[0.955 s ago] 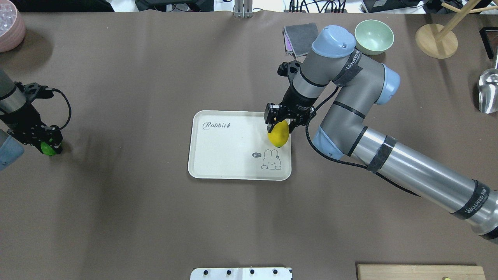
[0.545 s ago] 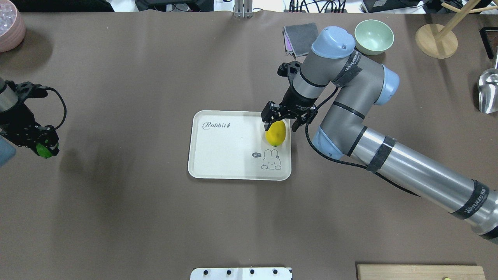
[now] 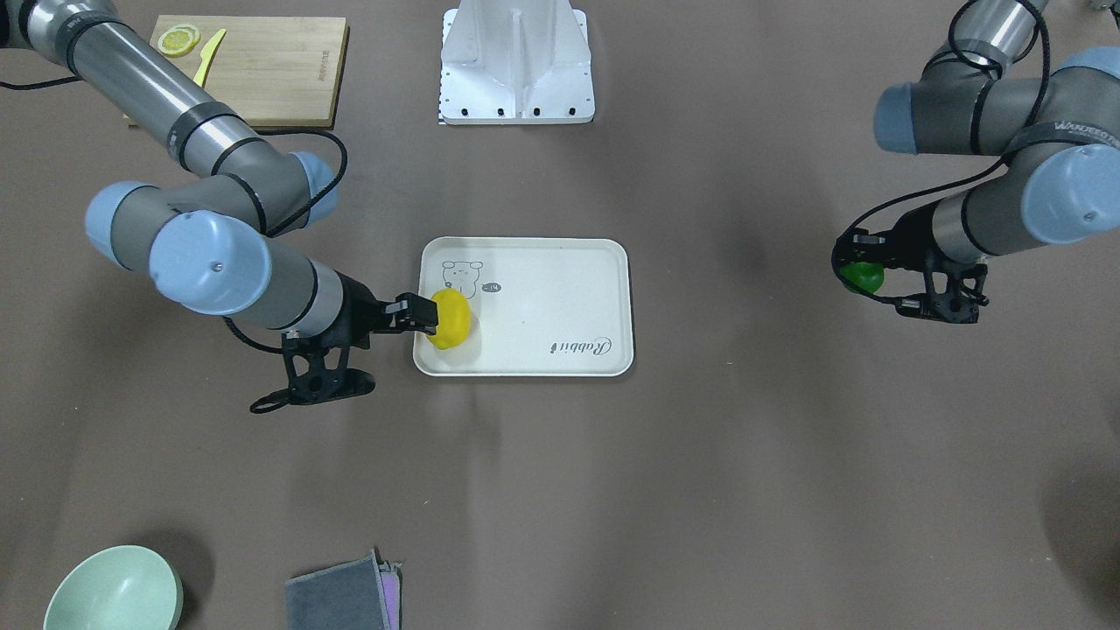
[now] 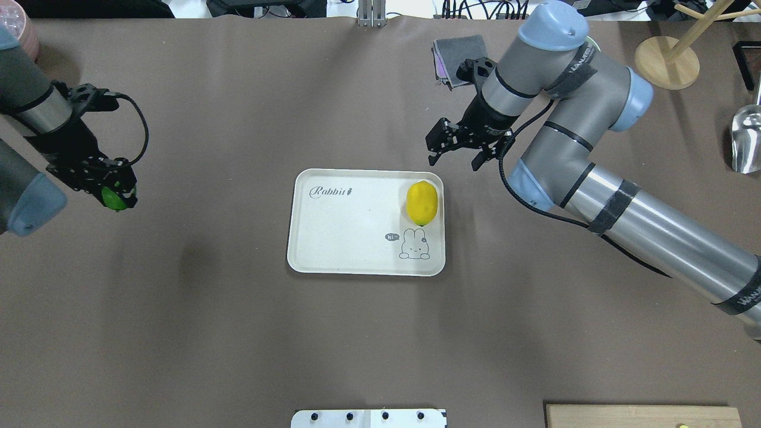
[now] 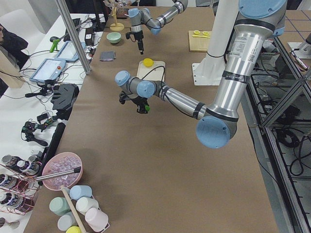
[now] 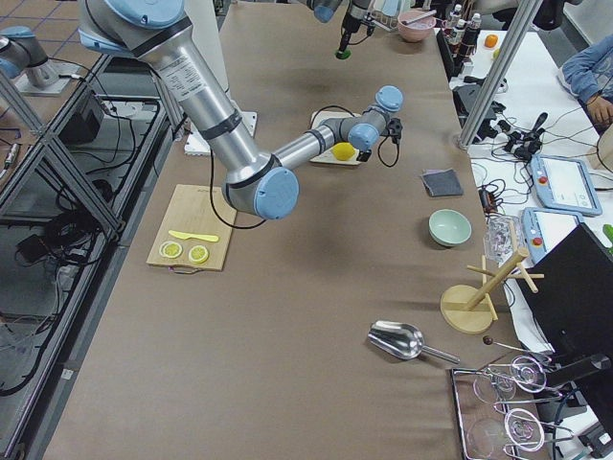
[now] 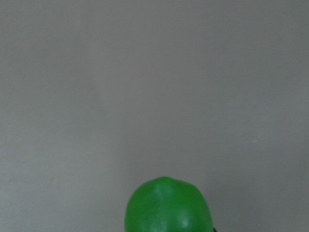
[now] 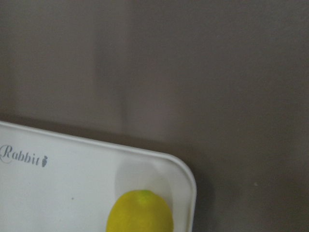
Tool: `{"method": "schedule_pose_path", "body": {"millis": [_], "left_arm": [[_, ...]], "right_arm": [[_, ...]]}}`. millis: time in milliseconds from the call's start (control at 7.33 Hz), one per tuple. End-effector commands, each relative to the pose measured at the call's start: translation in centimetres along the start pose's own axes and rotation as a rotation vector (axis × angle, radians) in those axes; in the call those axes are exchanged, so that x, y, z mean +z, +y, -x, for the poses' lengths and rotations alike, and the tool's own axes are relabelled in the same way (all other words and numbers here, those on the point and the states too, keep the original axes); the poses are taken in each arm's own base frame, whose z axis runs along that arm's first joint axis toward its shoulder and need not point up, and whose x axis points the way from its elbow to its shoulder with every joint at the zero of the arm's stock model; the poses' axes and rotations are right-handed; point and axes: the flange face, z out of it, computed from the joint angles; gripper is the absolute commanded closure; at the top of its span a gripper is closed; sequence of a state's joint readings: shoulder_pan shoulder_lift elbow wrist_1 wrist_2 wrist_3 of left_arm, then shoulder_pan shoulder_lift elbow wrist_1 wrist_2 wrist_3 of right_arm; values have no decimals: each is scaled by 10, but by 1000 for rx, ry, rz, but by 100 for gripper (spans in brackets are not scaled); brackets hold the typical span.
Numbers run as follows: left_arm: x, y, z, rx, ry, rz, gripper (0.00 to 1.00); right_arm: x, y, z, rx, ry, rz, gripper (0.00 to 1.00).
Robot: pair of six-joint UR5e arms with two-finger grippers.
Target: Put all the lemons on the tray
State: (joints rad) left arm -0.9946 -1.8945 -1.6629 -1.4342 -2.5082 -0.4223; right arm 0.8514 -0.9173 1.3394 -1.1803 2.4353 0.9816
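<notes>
Meanwhile the yellow lemon (image 4: 422, 202) lay on the tray (image 4: 345, 232), close to its far right corner, just beyond the rabbit drawing (image 4: 413, 244) and with nothing gripping it. The right pincer (image 4: 455, 161) hung above the tabletop (image 4: 238, 345) just past that same corner of the tray, its fingers (image 4: 433, 159) spread wide apart and holding nothing. Its wrist camera looked down on the tray's rounded corner with the yellow fruit inside the rim.

Well to the left of the tray, the left pincer (image 4: 116, 193) was clamped around the green lemon (image 4: 111, 197), which sat between its fingers and appeared to be raised off the tabletop. The left wrist view showed only the top of that green fruit against bare brown surface.

On the side of the tray farthest from the robot, a mint bowl (image 3: 114, 591) and a folded grey cloth (image 3: 337, 599) rested. A wooden cutting board (image 3: 262, 70) with lemon slices (image 3: 178, 39) lay on the robot's side of the tray.
</notes>
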Motion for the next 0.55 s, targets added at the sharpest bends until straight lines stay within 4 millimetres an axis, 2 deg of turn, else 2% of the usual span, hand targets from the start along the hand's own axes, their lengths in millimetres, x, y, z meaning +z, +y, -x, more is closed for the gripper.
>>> {"method": "schedule_pose_path", "body": {"millis": [0,136,273,409], "left_arm": [[40,-42,-89,192,45,-5,100],[55,-53,-116,228,66,-15,100],[69,-53,-154,193,102,-25,100],[85,-42,-197,159,143,-24,100]], "right_arm": [[-34,12,-85,-18,-36,-58,1],[-49,31,-118,-71,-32,-68,1],[-63,49,-139,-77,-30,-82,1],[-80,68,-178,-41,-2,-109,1]]}}
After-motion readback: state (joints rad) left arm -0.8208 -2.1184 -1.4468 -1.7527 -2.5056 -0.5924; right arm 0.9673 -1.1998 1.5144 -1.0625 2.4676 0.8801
